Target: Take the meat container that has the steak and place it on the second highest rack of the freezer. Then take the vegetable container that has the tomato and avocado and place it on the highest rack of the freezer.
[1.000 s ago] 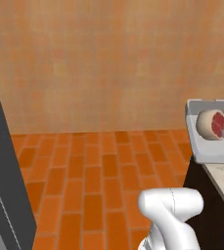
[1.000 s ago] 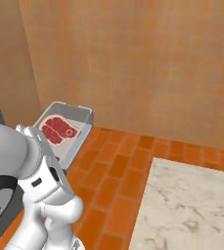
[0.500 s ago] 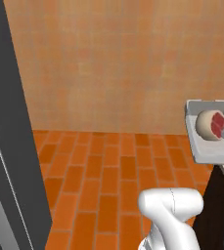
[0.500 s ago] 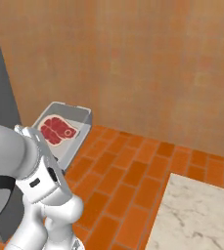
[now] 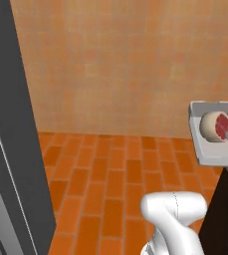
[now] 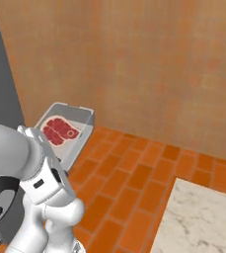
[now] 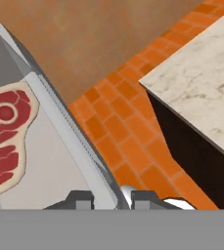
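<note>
I had the gripper [image 7: 112,197] clamped nearly shut on the side wall of the meat container [image 6: 75,129], carried in the air over the brick floor [image 5: 110,184]. A stiff, light tray, I judged, though the steak [image 7: 3,139] could slide if it tipped, so the rim hold suited it. Beyond it, the grey freezer [image 5: 13,129] took up more of the left base view than a second earlier, and the marble counter [image 6: 198,220] less of the right: the base had moved.

carrier: meat container [image 6: 71,129], apparently lifted off the floor | contents: steak [image 6: 58,130]
</note>
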You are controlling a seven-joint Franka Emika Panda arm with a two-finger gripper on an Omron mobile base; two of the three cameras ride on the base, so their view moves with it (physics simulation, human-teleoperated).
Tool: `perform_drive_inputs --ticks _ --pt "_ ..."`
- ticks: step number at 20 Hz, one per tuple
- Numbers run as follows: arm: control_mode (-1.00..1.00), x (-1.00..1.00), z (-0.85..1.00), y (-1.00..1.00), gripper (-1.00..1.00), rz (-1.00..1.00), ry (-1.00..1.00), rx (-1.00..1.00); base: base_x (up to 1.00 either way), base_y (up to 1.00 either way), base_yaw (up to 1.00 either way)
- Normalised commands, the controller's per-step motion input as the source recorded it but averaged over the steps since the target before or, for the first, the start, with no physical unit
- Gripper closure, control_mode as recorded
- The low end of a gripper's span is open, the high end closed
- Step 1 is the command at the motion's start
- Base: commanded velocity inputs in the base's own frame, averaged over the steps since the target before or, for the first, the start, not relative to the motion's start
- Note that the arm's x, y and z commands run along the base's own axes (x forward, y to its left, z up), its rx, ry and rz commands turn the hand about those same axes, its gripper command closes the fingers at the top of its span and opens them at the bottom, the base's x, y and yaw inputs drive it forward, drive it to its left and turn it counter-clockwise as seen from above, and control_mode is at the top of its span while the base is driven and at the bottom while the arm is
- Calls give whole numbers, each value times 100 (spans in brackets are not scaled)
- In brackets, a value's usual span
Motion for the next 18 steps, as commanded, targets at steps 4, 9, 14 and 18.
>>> perform_drive_inputs --ticks 4,9,14,18 --pt "100 0 0 0 100 0 0 0 85 -100 0" --pt "100 0 0 0 100 0 0 0 100 -89 -3" --pt "100 0 0 0 100 0 0 0 100 2 -29" --pt "100 0 0 0 100 0 0 0 92 84 -25"
